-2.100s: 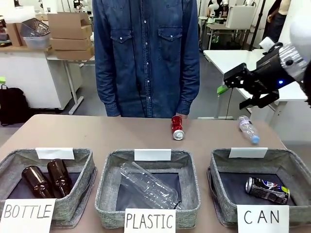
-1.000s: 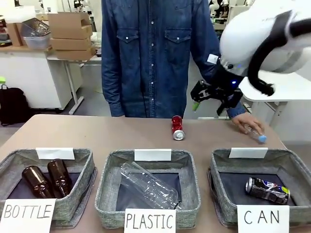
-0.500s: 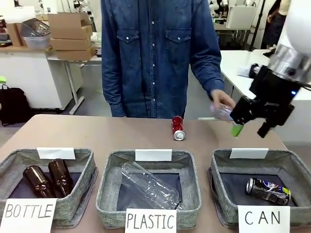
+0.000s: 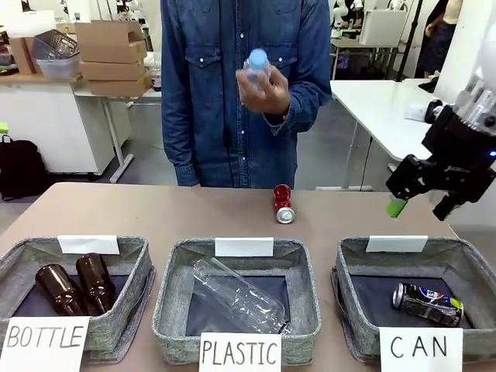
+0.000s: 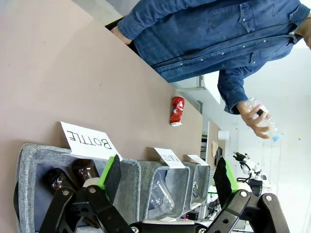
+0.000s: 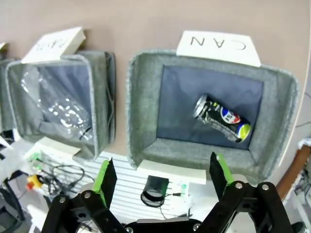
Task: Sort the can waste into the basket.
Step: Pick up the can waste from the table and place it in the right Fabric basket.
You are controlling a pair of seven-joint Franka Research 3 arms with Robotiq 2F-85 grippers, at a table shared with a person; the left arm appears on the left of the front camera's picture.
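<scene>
Right hand [image 4: 424,203] hangs wide open, empty, above the basket [image 4: 465,260]; black can [image 4: 426,304] inside, red can [image 4: 284,204] out on the table [image 4: 155,213] (on its side!), so a glancing touch could roll it away.

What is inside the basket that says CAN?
One black can with colourful print, lying on its side. Nothing else shows in the basket; the spot under the can is covered.
</scene>
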